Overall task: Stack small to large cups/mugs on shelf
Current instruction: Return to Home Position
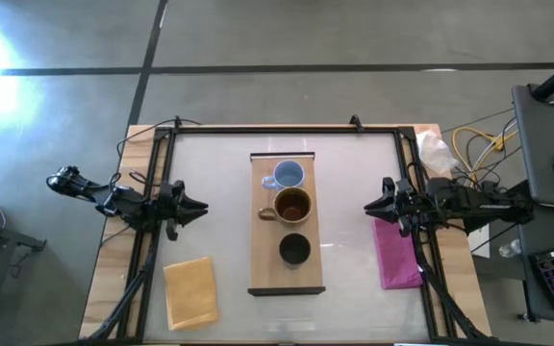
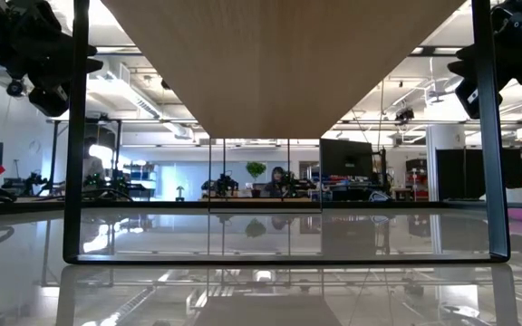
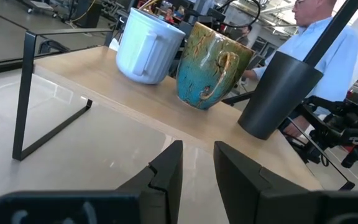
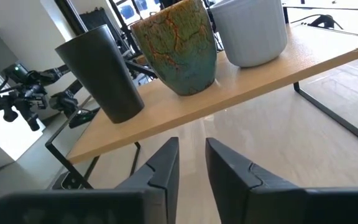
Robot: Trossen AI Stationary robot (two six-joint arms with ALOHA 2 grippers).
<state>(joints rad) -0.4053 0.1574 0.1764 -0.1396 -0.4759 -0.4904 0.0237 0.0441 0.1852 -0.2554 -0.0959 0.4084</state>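
The shelf lies lengthwise on the desk, midway between the two hands, and all three vessels stand upright on it in a single row. The light-blue mug is at one end, the brown mug in the middle and the black cup towards the other end. The brown mug has a teal-glazed side. It sits close by the blue one, though I cannot tell whether they touch, and the black cup stands a little apart from it. The wrist views show the black cup as the tallest, so the row looks to run small to large, and the placing seems done.

The left hand is level with the brown mug and well clear of the shelf's long edge. Its fingers are slightly apart and grip nothing. The right hand faces it from the opposite side, also well clear, with its fingers parted by a narrow gap and empty.

Near each hand a cloth lies flat on the desk: a yellow cloth by the left and a magenta cloth by the right. Neither is in the way.

By my reading, all that is left is for the arms to settle at rest.
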